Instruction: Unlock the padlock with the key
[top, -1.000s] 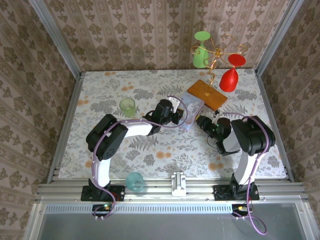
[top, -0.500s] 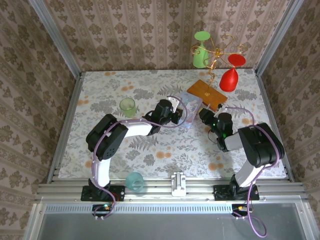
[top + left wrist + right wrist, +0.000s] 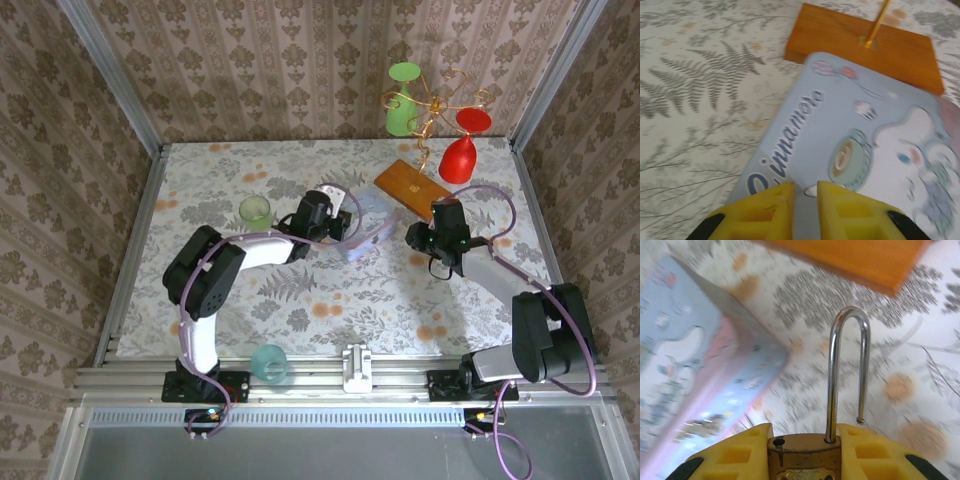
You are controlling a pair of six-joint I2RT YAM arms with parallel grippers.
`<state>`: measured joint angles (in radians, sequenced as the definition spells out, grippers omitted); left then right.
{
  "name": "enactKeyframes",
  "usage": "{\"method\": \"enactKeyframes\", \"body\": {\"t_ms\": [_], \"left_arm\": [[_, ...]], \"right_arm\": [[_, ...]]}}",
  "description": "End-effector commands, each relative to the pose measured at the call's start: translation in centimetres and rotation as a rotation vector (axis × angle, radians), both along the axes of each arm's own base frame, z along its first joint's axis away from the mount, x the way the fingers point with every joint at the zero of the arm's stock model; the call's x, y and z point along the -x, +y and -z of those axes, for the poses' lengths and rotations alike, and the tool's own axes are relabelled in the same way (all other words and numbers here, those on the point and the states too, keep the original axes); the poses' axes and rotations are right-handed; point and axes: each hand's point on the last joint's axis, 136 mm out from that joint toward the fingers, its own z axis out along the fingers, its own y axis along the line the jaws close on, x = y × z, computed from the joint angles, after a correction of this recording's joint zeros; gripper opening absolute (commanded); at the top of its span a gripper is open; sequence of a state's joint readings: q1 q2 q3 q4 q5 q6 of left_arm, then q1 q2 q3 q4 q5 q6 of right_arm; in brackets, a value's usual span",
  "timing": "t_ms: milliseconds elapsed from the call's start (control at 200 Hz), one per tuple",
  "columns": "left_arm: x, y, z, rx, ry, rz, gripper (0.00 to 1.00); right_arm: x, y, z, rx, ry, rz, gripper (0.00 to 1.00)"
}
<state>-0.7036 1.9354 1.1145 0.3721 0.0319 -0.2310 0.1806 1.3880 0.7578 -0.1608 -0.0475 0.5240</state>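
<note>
- From the top camera, your left hand (image 3: 335,225) sat at the left end of the pale blue box (image 3: 368,222) near the middle of the desk (image 3: 200,270). Your right hand (image 3: 420,238) was just right of the box, below the wooden base (image 3: 412,186) in the frame. A green cup (image 3: 256,212) stood left of the left hand.
- From the left wrist camera, the left hand (image 3: 805,192) was at the bottom edge, its yellow fingers (image 3: 760,212) nearly together over the box (image 3: 840,125), with the wooden base (image 3: 850,45) at the top. A small pale bit showed in the narrow gap. I could not tell whether it was the key, or whether the hand grasped anything.
- From the right wrist camera, your right hand (image 3: 804,436) was clenched on the padlock (image 3: 804,457) at bottom centre, the brass body between its yellow fingers. The shackle (image 3: 833,375) stood upright, one leg in the body and the other ending free above it. The box (image 3: 700,365) lay at the left and the wooden base (image 3: 850,260) along the top.
</note>
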Motion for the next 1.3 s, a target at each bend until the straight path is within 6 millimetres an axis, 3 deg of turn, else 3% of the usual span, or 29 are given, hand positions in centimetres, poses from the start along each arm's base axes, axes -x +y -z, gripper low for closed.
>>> {"method": "enactKeyframes", "body": {"t_ms": [0,85,235,355,590,900,1070,1240,1295], "left_arm": [[3.3,9.5,11.6,-0.32,0.365,-0.129,0.2],[2.3,9.6,10.2,-0.304,0.34,-0.143,0.21],[1.5,7.8,8.2,-0.266,0.316,-0.107,0.23],[0.6,7.4,6.5,-0.254,0.283,-0.11,0.28],[0.0,7.0,1.5,-0.192,0.215,-0.11,0.35],[1.5,7.8,-3.8,-0.133,0.149,-0.101,0.41],[1.6,8.3,-7.0,-0.104,0.117,-0.098,0.43],[3.6,10.6,-10.7,-0.016,0.092,-0.128,0.48],[4.7,12.0,-12.1,-0.014,0.065,-0.144,0.53]], "right_arm": [[4.8,-1.9,2.4,0.198,0.261,-0.066,0.25],[5.5,-1.9,3.4,0.247,0.33,-0.091,0.25],[5.2,-1.6,4.0,0.287,0.388,-0.115,0.25],[5.3,-1.6,5.2,0.424,0.491,-0.169,0.25],[5.0,-0.9,6.9,0.483,0.552,-0.213,0.26],[5.3,0.0,7.9,0.466,0.616,-0.256,0.38],[5.3,-0.1,8.2,0.467,0.626,-0.261,0.37],[5.0,-0.4,7.3,0.492,0.587,-0.25,0.41],[4.6,-0.3,6.4,0.487,0.536,-0.247,0.48]]}}
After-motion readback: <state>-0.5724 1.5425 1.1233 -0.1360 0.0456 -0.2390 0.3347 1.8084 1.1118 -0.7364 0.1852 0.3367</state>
